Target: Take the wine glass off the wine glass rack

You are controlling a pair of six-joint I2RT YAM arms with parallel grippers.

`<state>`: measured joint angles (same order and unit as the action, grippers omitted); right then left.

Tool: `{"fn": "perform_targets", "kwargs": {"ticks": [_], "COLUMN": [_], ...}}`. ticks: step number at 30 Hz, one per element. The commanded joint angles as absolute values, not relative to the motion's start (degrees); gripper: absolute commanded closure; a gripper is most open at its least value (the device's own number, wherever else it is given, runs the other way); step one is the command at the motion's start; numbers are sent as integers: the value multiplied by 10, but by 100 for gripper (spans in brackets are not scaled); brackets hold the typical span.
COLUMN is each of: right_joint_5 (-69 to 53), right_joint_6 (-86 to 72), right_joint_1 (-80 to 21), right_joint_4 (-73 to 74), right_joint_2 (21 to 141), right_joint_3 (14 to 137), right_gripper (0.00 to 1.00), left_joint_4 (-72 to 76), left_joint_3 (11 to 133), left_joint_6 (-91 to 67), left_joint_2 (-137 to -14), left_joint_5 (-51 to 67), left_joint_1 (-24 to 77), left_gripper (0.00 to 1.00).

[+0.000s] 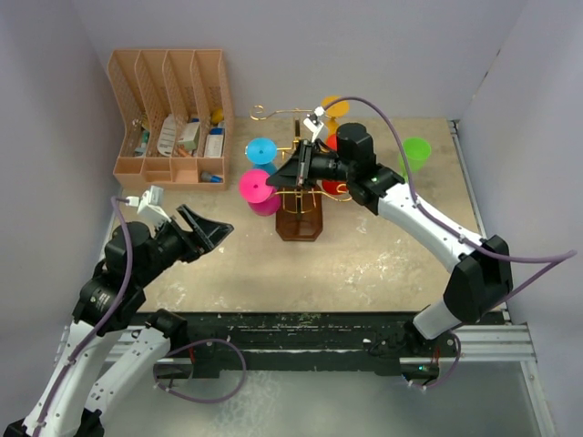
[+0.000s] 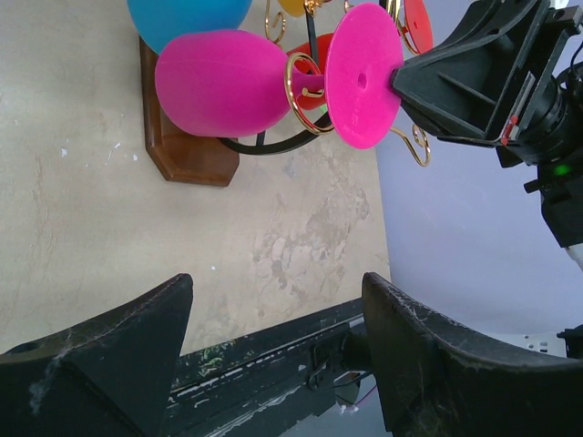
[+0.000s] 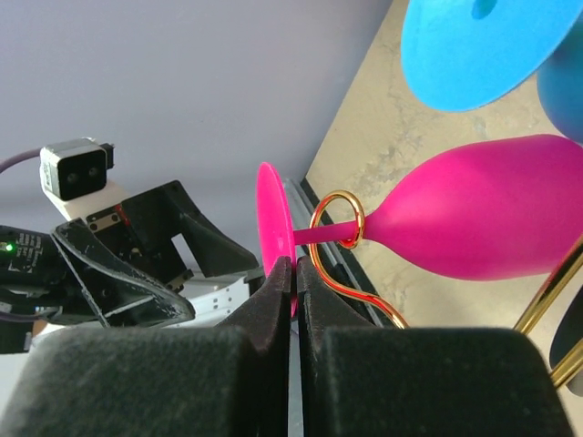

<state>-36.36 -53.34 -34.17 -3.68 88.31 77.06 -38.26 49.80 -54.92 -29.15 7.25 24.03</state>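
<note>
The wine glass rack [image 1: 299, 221] is a gold wire stand on a dark brown base [image 2: 178, 151]. A pink wine glass [image 1: 259, 191] hangs sideways from one scroll arm, its stem through a gold ring [image 3: 341, 218]. It also shows in the left wrist view [image 2: 223, 82] and the right wrist view [image 3: 483, 218]. My right gripper [image 3: 293, 271] is shut on the rim of the pink glass's foot disc [image 3: 272, 228], reaching from the right [image 1: 276, 178]. My left gripper [image 1: 212, 230] is open and empty, to the front left of the rack [image 2: 278, 319].
A blue glass [image 1: 261, 151], a red one [image 1: 332, 187] and an orange one [image 1: 334, 106] also hang on the rack. A green cup [image 1: 416, 152] stands at the back right. A tan file organiser [image 1: 168, 114] stands at the back left.
</note>
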Motion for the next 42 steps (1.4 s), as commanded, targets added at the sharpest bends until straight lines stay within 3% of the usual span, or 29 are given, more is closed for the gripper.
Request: {"fn": "perform_targets", "kwargs": {"ticks": [1,42], "right_joint_5": [-399,-466], "right_joint_6": [-570,-572], "right_joint_1": [-333,-346], "right_joint_4": [-103,-143], "right_joint_2": [867,923], "right_joint_3": [759,775], "right_gripper": [100,100], "left_joint_4": [-346,-338], "left_joint_3": [522,515], "left_joint_6": [-556,-557], "left_joint_2": [-299,-311], "left_joint_5": [84,83], "left_joint_1": [239,239], "left_gripper": [22,22]}}
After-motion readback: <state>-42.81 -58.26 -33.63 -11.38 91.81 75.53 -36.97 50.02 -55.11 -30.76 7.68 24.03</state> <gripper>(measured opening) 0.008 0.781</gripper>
